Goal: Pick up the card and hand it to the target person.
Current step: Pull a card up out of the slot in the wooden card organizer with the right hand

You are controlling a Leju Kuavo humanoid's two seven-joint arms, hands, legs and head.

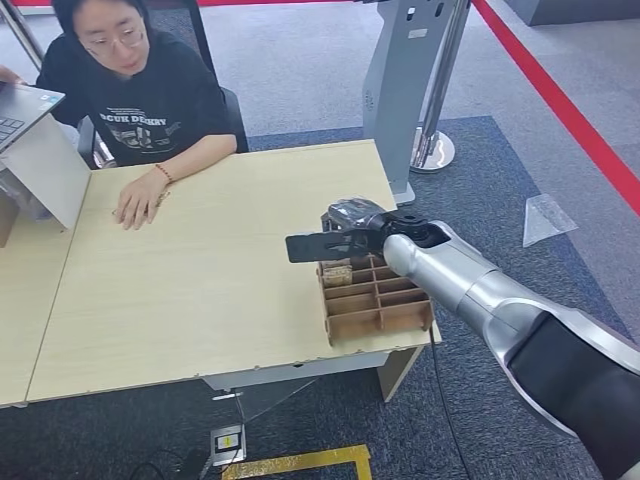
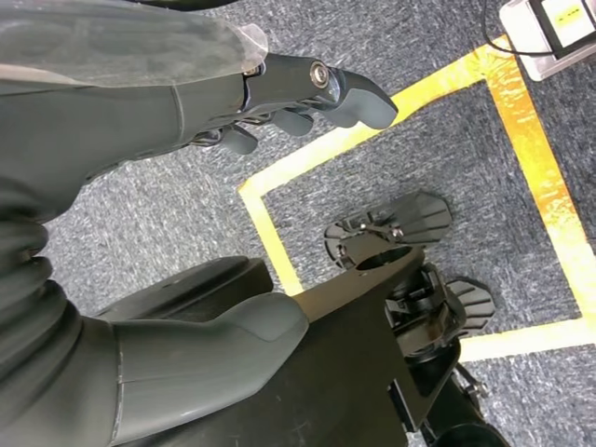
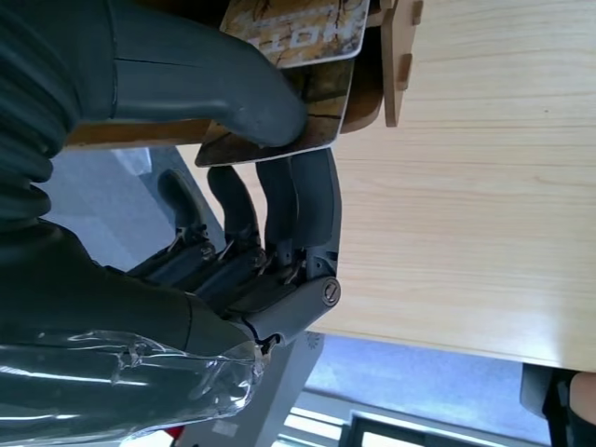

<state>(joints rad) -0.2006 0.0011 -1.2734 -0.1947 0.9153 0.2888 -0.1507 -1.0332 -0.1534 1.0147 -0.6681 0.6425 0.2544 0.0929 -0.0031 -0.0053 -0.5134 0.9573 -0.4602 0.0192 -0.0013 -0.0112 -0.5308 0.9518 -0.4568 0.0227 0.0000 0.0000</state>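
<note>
Step in hand: right hand (image 1: 355, 232) pinches the card (image 1: 313, 247) between thumb and fingers, just above the wooden divider tray (image 1: 377, 300), centre-right of the head view.
Doing it well: likely keep the pinch firm, lift clear of the tray walls, then carry flat toward the person (image 1: 136, 90) at upper left, whose hand (image 1: 140, 200) rests on the table (image 1: 189, 290).
Left hand (image 2: 309, 93): hangs over carpet, fingers loosely curled, holding nothing.
Counts: one held card, another card (image 3: 302, 28) in the tray; one tray; one person; one laptop (image 1: 23, 110).
</note>
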